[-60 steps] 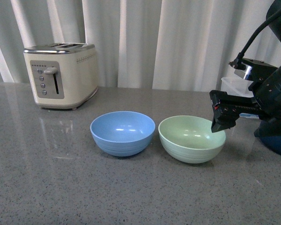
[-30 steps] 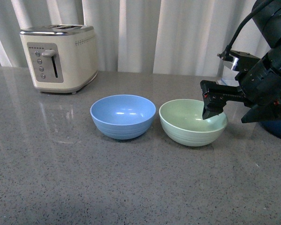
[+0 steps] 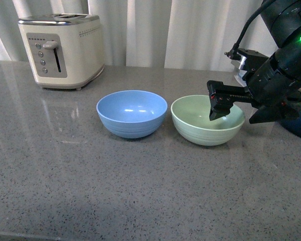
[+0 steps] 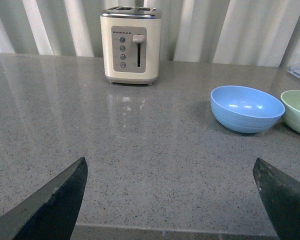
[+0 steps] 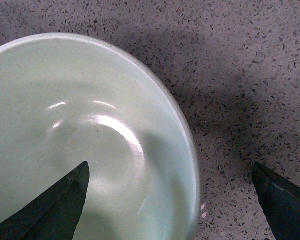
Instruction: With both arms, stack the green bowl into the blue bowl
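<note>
Two bowls side by side on the bench, the right gripper spread over the green bowl's rim.

The left gripper hangs released by the near edge, holding nothing. A toaster stands at the far left corner. The blue bowl sits upright mid-bench, with the green bowl just beside it on the right. The right gripper straddles the green bowl's right rim unclenched, one finger inside and one outside.

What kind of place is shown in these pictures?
Probably a kitchen counter, perhaps a staged one. A cream toaster stands on a grey speckled stone countertop, with a blue bowl and a green bowl side by side. A pale curtain hangs behind.
</note>
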Available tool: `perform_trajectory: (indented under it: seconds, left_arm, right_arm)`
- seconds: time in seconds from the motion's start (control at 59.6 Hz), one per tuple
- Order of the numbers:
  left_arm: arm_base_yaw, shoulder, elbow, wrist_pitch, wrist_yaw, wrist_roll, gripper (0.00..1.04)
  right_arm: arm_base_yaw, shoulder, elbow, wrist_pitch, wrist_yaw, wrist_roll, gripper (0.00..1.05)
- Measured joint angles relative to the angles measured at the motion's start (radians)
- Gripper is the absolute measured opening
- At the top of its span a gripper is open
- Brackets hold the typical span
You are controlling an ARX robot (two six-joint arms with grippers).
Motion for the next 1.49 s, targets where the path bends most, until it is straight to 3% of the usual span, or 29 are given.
perform_trajectory:
  seconds: [0.269, 0.554, 1.04, 1.494]
  left_arm:
    - [0.000, 0.000, 0.000, 0.000, 0.000, 0.000, 0.98]
    - [0.000, 0.000, 0.000, 0.000, 0.000, 0.000, 0.98]
    - [0.000, 0.000, 0.000, 0.000, 0.000, 0.000, 0.98]
    - [0.000, 0.000, 0.000, 0.000, 0.000, 0.000, 0.98]
  right_arm:
    - [0.005, 0.013, -0.001, 0.032, -0.015, -0.002, 0.58]
    - [-0.005, -0.011, -0.056, 0.089, -0.024, -0.006, 0.02]
    - [-0.019, -0.069, 0.040, 0.011, -0.038, -0.026, 0.02]
    - [0.142, -0.084, 0.164, -0.042, -0.094, -0.024, 0.02]
